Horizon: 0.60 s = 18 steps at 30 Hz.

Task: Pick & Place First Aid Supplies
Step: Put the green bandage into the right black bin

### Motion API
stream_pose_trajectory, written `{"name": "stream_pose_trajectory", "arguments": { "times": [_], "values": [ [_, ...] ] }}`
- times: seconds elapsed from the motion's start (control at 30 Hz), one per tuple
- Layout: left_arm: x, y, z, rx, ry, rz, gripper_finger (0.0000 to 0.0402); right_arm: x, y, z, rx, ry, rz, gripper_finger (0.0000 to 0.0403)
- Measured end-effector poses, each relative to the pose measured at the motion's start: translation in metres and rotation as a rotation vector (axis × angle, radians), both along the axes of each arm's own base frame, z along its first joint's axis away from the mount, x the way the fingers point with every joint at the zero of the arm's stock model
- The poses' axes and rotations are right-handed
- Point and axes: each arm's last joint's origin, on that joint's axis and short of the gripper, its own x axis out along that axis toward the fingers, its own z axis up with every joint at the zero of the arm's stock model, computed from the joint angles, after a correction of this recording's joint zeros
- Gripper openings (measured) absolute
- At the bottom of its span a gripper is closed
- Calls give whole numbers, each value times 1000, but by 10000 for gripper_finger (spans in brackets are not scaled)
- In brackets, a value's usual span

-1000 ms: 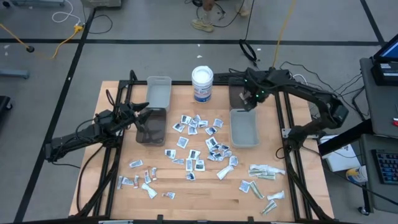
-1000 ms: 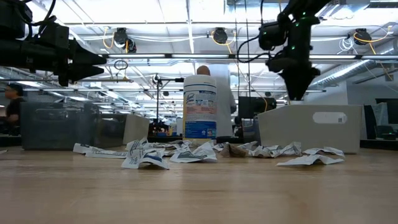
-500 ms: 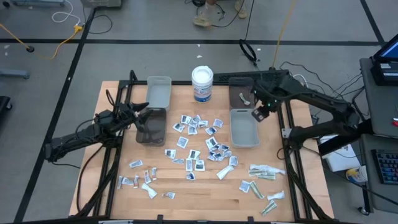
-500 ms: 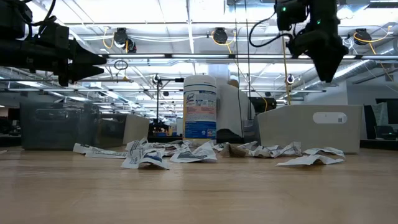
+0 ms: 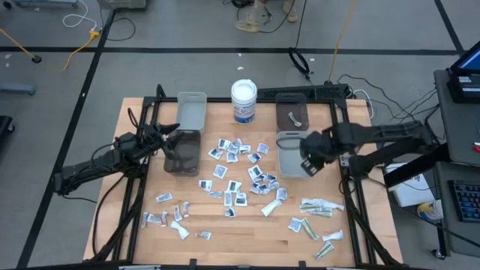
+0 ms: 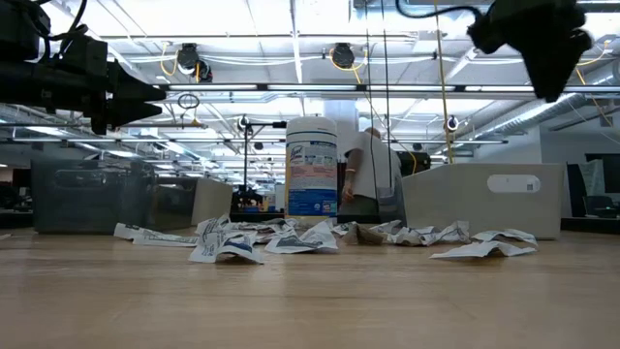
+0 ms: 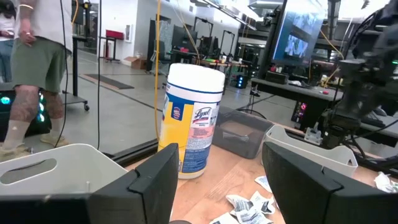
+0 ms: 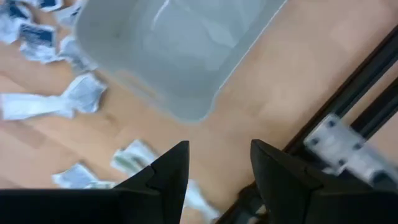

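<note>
Robotics lab: open hall, ceiling lights (image 6: pixel 341 55), monitors (image 7: pixel 300 37), floor cables (image 5: pixel 45 56), taped floor lines.

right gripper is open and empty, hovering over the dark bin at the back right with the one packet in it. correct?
Not quite. The right gripper is open and empty, but it hovers at the near right corner of the grey bin, in front of the dark bin holding the one packet. The high view shows it.

We see the packets (image 5: pixel 238 176) strewn mid-tabletop (image 5: pixel 247 232) — bins (image 5: pixel 182 151) to their left, bins (image 5: pixel 294 154) to their right, the tub (image 5: pixel 244 101) behind them.
</note>
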Motion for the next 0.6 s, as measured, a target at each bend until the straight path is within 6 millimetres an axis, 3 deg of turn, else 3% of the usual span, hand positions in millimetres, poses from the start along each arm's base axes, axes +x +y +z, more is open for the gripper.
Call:
{"name": "stream_pose_trajectory", "arguments": {
  "times": [0.27, 0.6],
  "values": [
    [0, 0, 0, 0, 0, 0, 237, -5, 58, 0, 46, -97, -42, 164],
    [0, 0, 0, 0, 1, 0, 237, -4, 118, -9, 237, -149, 10, 164]
  ]
}}
